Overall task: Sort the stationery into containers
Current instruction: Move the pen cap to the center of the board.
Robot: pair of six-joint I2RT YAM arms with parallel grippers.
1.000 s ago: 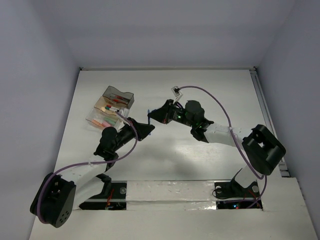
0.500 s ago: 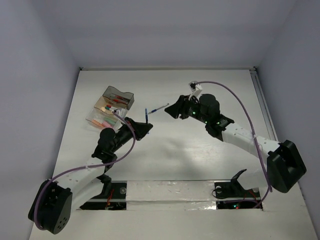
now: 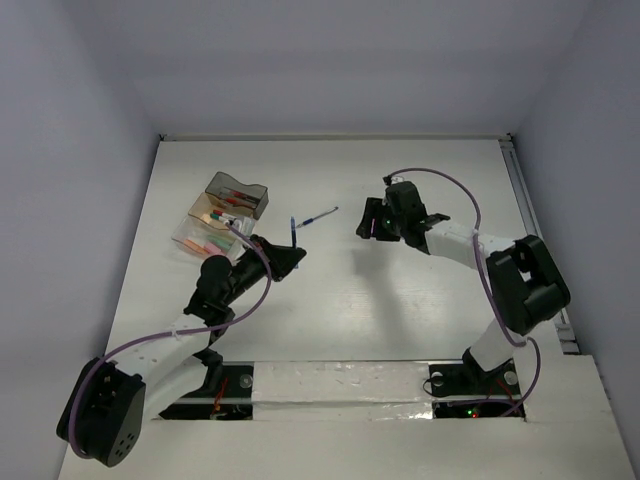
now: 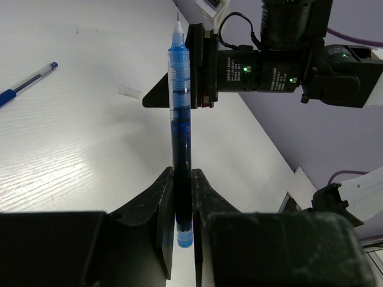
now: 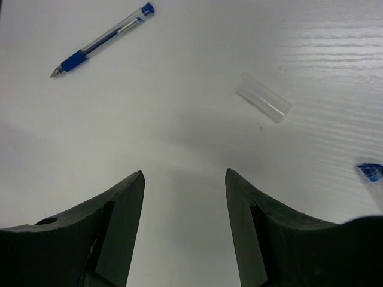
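A blue pen (image 4: 181, 137) stands upright, tip up, with my left gripper (image 4: 182, 179) shut on its lower barrel; in the top view this blue pen (image 3: 293, 232) sits just right of the containers (image 3: 225, 212). My right gripper (image 5: 184, 173) hangs open and holds nothing above the bare table, to the right of the held pen. A second blue-capped pen (image 5: 102, 40) lies flat on the table ahead of it, and the same pen (image 3: 318, 215) shows in the top view between the two grippers. The trays hold several coloured pieces.
A small clear plastic cap (image 5: 263, 97) lies on the table near the right gripper. The smoky grey tray (image 3: 238, 192) stands behind the clear trays (image 3: 205, 230). Purple cables (image 3: 440, 180) loop over both arms. The table's right rail (image 3: 535, 240) runs along the edge.
My right gripper has opened and drawn back to the right, away from the upright pen. The left gripper still holds that pen and has barely moved. The loose pen is now uncovered.
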